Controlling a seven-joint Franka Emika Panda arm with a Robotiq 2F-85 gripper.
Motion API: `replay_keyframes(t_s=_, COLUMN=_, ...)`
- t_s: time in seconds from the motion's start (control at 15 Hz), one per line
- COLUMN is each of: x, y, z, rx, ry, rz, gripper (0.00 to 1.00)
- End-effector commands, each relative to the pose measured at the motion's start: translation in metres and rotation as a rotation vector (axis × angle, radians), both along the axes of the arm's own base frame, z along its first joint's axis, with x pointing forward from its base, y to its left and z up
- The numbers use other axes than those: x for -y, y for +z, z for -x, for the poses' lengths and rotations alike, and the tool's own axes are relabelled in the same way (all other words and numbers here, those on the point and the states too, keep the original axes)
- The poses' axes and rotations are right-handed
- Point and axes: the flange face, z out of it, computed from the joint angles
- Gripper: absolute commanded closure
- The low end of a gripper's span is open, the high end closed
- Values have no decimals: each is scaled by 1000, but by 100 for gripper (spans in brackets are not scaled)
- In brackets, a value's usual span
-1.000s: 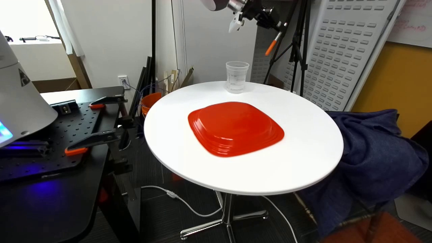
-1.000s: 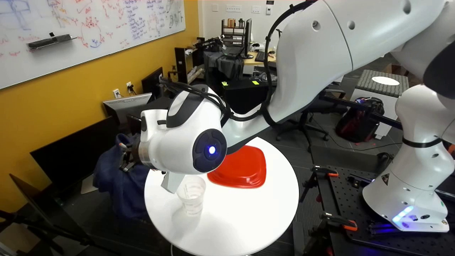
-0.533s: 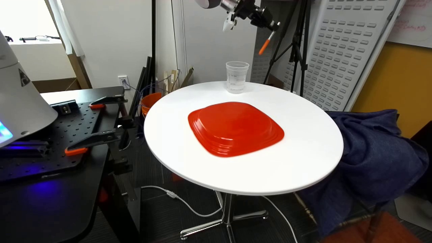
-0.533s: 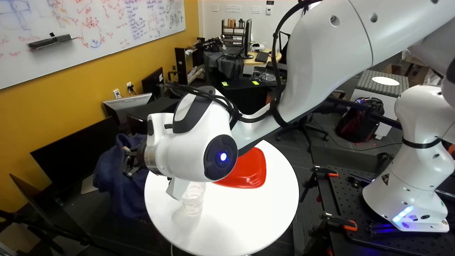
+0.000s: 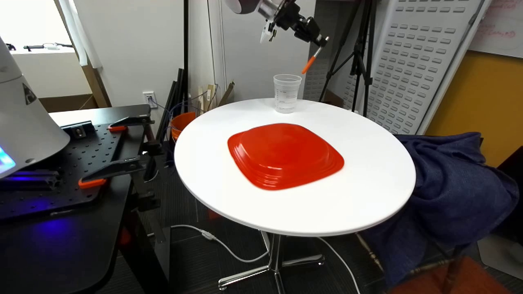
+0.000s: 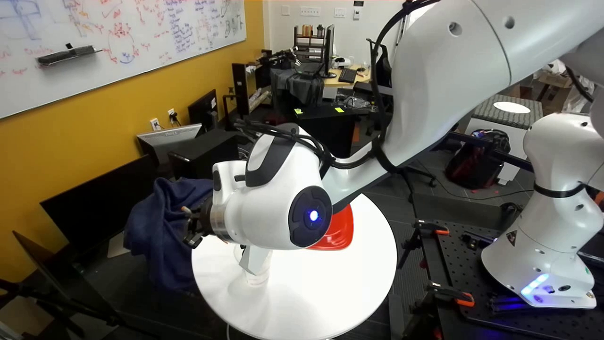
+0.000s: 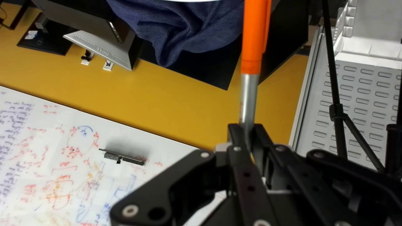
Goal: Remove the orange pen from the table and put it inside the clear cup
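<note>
On table (image 5: pixel 294 208) | clear cup (image 5: pixel 287 93), print (image 5: pixel 287 98) illegible | end effector (image 7: pixel 247 129) grips pen (image 7: pixel 251 62)

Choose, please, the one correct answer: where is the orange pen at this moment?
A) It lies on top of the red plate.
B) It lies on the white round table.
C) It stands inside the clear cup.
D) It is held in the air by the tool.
D: the wrist view shows the tool closed on the silver part of the orange pen, and in an exterior view the pen hangs tilted, outside the clear cup.
</note>
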Motion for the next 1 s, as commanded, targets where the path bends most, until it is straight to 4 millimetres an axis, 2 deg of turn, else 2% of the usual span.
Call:
replay_keyframes(t_s=0.0, x=5, y=6, z=9, rx=3, ry=-8, rz=-4, gripper=97)
replay_keyframes(t_s=0.07, x=5, y=5, z=10, rx=-3, ry=-13, rz=-3, gripper=97)
replay_keyframes(t_s=0.13, x=2, y=-3, z=2, rx=-7, ry=-3, rz=3, gripper=87)
replay_keyframes(t_s=0.8, x=4, y=-4, z=4, rx=-12, ry=-5, rz=2, gripper=87)
replay_keyframes(t_s=0.87, x=0, y=-1, z=9, rx=-11, ry=-3, rz=13, gripper=97)
replay_keyframes(t_s=0.93, x=-6, y=3, z=16, rx=-4, ry=2, rz=21, gripper=97)
